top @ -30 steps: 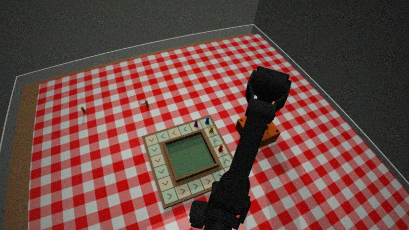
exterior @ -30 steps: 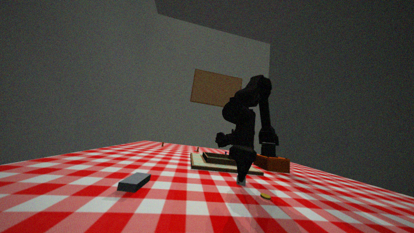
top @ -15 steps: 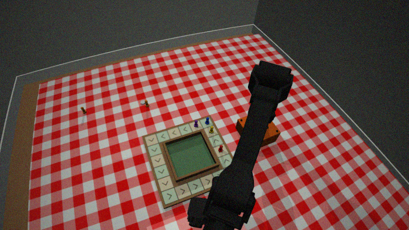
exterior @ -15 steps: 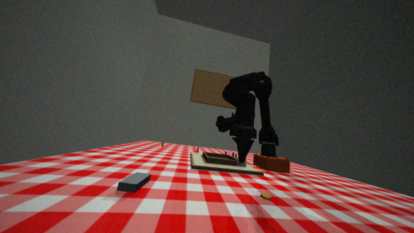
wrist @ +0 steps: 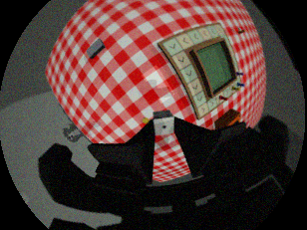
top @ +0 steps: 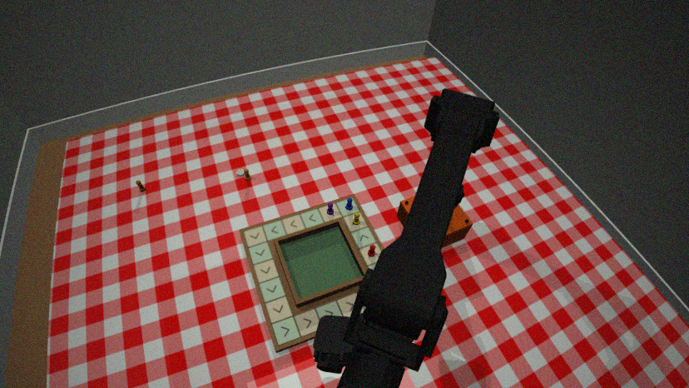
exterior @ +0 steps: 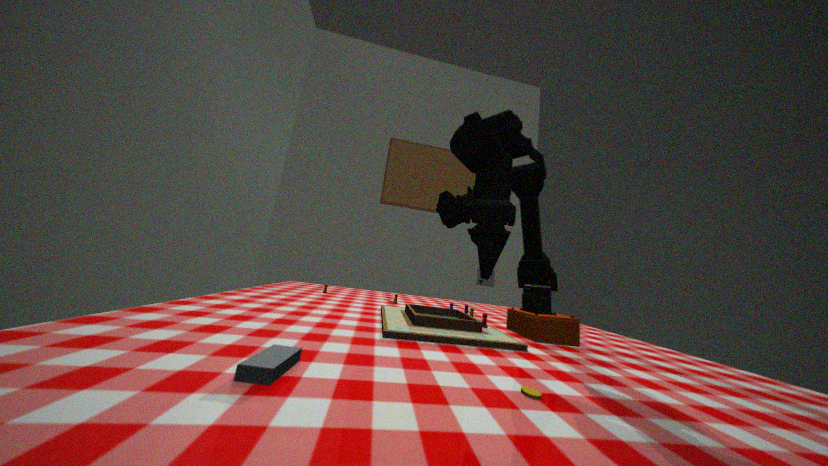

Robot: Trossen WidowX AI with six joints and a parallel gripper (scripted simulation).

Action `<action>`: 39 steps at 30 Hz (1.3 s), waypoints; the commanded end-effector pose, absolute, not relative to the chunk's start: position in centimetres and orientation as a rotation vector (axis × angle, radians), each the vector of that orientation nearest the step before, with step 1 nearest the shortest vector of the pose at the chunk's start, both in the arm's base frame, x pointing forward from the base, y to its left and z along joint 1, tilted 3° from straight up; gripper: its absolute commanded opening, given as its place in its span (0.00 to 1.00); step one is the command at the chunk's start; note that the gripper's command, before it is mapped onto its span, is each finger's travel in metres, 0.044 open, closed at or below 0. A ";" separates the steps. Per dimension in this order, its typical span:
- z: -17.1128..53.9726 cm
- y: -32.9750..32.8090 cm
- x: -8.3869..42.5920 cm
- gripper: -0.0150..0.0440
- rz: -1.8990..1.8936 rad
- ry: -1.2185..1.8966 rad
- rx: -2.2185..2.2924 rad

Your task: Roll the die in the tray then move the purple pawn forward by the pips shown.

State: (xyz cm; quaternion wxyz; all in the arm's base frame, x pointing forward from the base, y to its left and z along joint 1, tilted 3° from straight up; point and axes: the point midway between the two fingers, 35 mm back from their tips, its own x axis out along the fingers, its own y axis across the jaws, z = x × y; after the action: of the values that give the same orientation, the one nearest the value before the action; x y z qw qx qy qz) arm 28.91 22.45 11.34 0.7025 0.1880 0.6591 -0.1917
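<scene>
Arrow signs on the game board, no readable words

The only signs are dark chevron arrows printed on the cream and pale green squares of the game board (top: 264,270) that ring the green tray (top: 319,260) at the centre of the top view. On the upper row the arrows point to the left of the frame, on the left column they point down, on the lower row they point right, and one on the right column points up. The die (exterior: 485,280) shows a single dark pip on the face towards the wrist camera. No letters, brands or numbers are legible anywhere.
</scene>
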 end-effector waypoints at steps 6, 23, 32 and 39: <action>11.2 17.5 30.2 0.25 -0.364 1.479 0.356; 9.8 7.2 30.3 0.25 -0.225 1.499 0.196; 8.9 2.3 28.9 0.25 -0.151 1.506 0.111; 8.1 -1.1 27.3 0.25 -0.095 1.510 0.044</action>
State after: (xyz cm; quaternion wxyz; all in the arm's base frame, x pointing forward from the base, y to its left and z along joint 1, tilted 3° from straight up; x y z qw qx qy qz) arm 28.10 0.15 8.30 0.7244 0.0303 0.6864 -0.0560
